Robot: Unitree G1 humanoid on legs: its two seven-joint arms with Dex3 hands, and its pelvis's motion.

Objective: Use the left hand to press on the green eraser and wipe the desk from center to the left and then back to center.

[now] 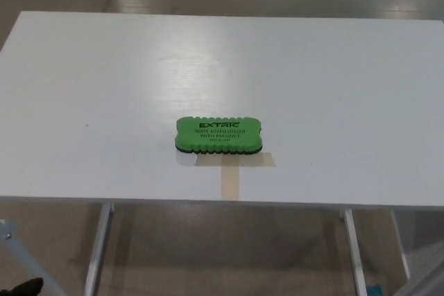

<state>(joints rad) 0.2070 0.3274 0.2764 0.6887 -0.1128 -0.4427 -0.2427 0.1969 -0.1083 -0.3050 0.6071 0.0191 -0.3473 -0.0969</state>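
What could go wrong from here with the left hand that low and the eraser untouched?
1. The left hand shows only as a dark tip below the desk edge; rising straight up, it could clip the front edge or the leg.
2. The green eraser lies loose on the smooth top; an off-centre press may twist it or push it off the tape mark.
3. Wiping too far left could run it over the left edge.

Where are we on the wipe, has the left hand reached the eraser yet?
Not yet. Nothing looks done: the green eraser lies untouched near the desk centre, just above the tan tape mark. In hand: only a sliver of the left hand shows, low at the bottom-left corner below the desk edge. Left: reaching, pressing, wiping left and back.
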